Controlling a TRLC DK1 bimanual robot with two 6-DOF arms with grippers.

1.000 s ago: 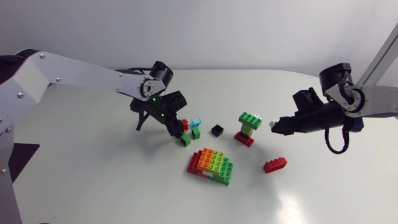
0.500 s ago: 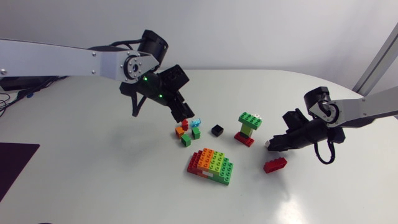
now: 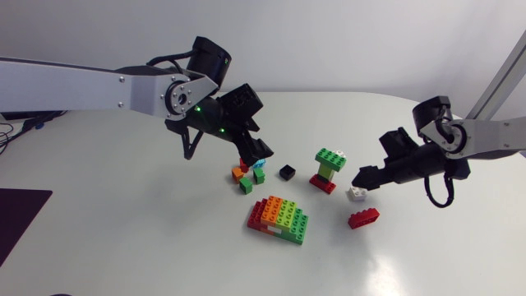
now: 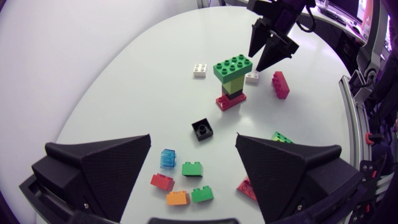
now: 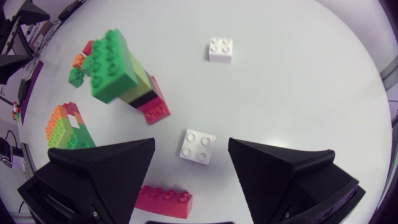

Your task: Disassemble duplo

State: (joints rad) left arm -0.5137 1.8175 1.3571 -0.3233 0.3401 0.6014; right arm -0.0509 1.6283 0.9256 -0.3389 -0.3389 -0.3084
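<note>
Right claw [image 3: 360, 178] hangs open, white brick [image 5: 199, 146] lying loose right under it, tower [image 3: 327, 168] just beside, probably next. Left claw [image 3: 256, 155] is open too, empty, over the scrap pile [image 3: 246, 174].

**White table [image 3: 123, 238], curved edge**

A white table fills the head view. Its far edge curves round at the right. The top looks smooth, perhaps faintly glossy, with a soft bright patch toward the front right.

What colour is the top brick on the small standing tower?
The top brick is green; the left wrist view shows it best.
</note>
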